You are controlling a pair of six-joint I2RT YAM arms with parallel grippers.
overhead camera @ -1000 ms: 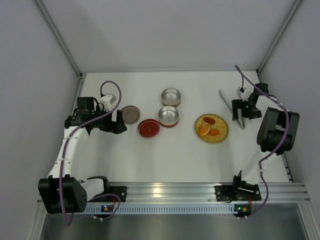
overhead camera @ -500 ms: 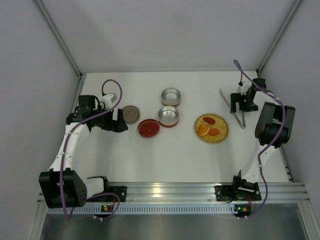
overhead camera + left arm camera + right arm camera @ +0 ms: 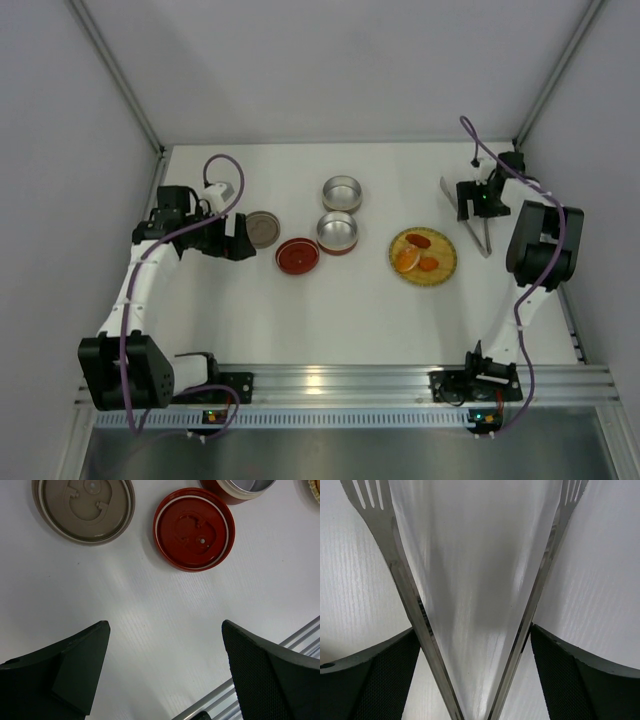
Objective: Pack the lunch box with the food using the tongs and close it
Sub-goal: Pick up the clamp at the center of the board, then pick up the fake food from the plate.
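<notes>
A white table [image 3: 330, 320] sits inside white walls, with a metal rail [image 3: 340, 380] along its near edge where both arms are bolted.

Nearest the rail, a little to the left of the middle, a red lid [image 3: 297, 256] lies with its inside up. At three o'clock from it, well apart, is a yellow woven plate [image 3: 448, 250] holding the food [image 3: 420, 252], a few orange and red lumps. At ten o'clock from the red lid is a brown lid [image 3: 262, 229]. The left gripper [image 3: 237, 241] hovers just at that lid's eight o'clock, jaws spread wide and holding nothing.

At two o'clock from the red lid stands a steel tin with a red base [image 3: 337, 232]. A second steel tin [image 3: 342, 192] stands just beyond it at twelve.

Farthest, at one o'clock from the plate, the tongs [image 3: 404, 585] lie flat on the table, splayed in a V. The right gripper [image 3: 467, 205] is down over them with its jaws wide. Its fingers [image 3: 370, 680] straddle the two tong arms from outside, right against the metal. Whether they press it, I cannot tell.
</notes>
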